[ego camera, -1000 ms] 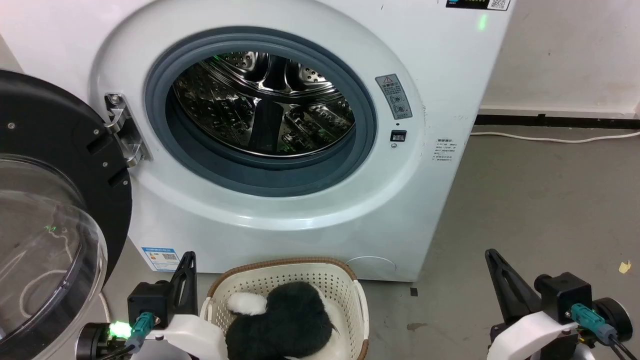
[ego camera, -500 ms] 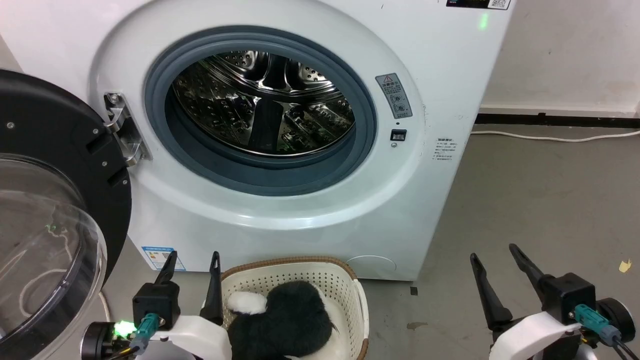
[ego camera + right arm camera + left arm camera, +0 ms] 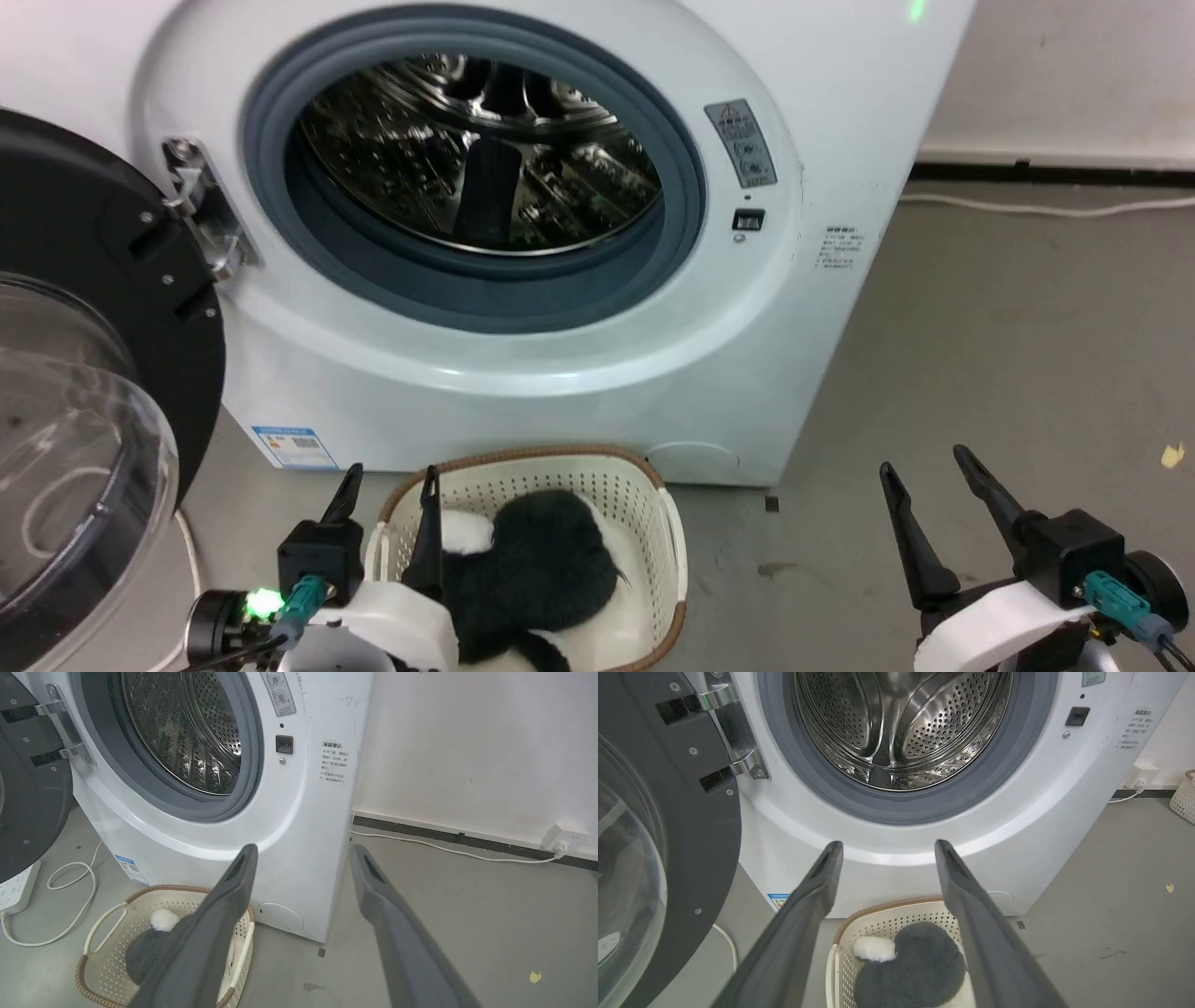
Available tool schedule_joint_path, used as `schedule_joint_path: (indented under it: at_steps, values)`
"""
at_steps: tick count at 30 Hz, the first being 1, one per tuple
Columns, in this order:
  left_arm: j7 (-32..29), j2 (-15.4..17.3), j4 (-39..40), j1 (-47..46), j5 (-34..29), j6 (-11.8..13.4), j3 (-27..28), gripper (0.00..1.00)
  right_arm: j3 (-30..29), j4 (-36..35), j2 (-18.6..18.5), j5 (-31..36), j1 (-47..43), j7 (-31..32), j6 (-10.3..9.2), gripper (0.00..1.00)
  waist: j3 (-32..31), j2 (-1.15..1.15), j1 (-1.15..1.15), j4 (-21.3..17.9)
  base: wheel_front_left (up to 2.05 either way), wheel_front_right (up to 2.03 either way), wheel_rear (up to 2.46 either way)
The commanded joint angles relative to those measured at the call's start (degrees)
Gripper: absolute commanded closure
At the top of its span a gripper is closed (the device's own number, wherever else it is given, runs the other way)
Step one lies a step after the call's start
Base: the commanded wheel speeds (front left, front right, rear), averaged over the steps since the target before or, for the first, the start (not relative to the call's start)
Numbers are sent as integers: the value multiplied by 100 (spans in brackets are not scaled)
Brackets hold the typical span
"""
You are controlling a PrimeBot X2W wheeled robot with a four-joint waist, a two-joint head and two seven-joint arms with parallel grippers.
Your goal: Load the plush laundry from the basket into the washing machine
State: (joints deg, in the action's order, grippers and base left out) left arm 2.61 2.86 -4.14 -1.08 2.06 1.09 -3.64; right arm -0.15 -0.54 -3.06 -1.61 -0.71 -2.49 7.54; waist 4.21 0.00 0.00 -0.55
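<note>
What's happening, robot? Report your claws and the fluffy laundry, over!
Both claws open, empty: left claw at left rim of the basket, right claw over floor. Plush laundry lying in basket. Washing machine door open, drum empty, nothing blocking.

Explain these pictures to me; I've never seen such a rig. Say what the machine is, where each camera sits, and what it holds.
This is a wheeled robot with two arms, each ending in a gripper with two long dark fingers. One picture comes from its head camera, looking down: the left gripper is at lower left, the right gripper at lower right. Both are open and hold nothing. The other two pictures come from cameras on the wrists, looking along the fingers. Ahead stands a washer with its door swung open and its drum in view. On the floor before it sits a basket holding the plush, which is meant to go into the drum.
</note>
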Motion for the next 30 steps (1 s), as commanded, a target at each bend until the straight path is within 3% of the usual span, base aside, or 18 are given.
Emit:
schedule_joint_path:
  at_steps: [1, 16, 30]
  values:
    - [57, 6, -103, -139, 29, 39, -64, 0, 9, -57, -28, -54, 51, -70, -1, 0, 125, 0, 0, -32, 0, 0, 0]
    - [72, 98, -1023, -777, 172, 3, -261, 0, 46, -220, -16, -265, 290, -237, -2, 0, 797, 0, 0, -266, 0, 0, 0]
    - [36, 179, -2482, -1672, 424, 28, -456, 0, 143, -310, 2, -447, 526, -429, -2, 0, 1462, 0, 0, -506, 0, 0, 0]
